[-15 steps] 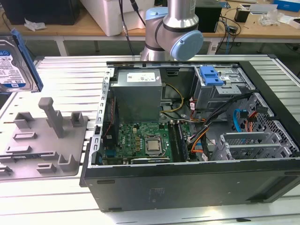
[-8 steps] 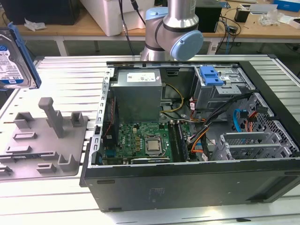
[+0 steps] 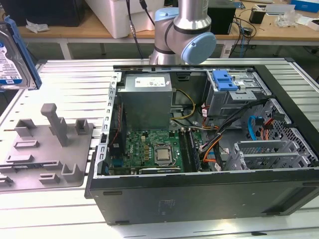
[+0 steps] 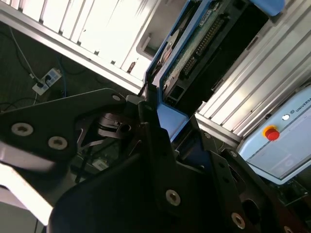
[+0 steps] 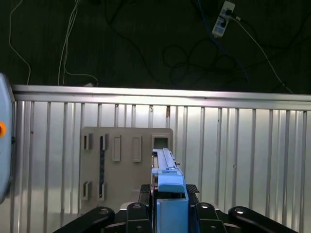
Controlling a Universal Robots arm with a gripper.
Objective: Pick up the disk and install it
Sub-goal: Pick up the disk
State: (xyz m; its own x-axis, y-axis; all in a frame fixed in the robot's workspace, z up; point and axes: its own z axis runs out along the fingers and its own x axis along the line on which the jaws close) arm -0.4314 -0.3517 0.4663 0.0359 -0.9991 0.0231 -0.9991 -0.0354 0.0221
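Currently the disk (image 3: 14, 56) hangs clear of the table at the exterior view's far left, tilted on edge with its label facing out. The picture's border cuts off its left part, so its full outline cannot be checked there.

The gripper (image 5: 169, 201) is closed narrowly on the disk's blue carrier, as both wrist views confirm. In the first wrist view the disk (image 5: 167, 177) is seen edge-on, a thin blue-and-silver strip rising from between the dark fingers (image 5: 193, 190). Neither of its flat faces can be seen from there. In the second wrist view the body of the gripper (image 4: 163, 124) blocks much of the foreground. The disk (image 4: 194, 53) runs away from it with its connector side showing and its far end cut by the frame. How the carrier sits against the hidden finger cannot be made out.

Beyond the held disk in the first wrist view, the grey fixture tray (image 5: 126, 145) lies flat on the slatted aluminium table (image 5: 243, 145), well apart from the disk. In the exterior view this tray (image 3: 45, 144) sits just beside the open computer case (image 3: 199, 199).

Inside the case are the power-supply box (image 3: 147, 99), the motherboard (image 3: 149, 147) and a smaller blue bracket (image 3: 224, 79) on top of the drive cage (image 3: 234, 97). Cables (image 3: 239, 134) cross in front of the cage and hide its lower part. The arm (image 3: 184, 25) is cut off by the upper edge.
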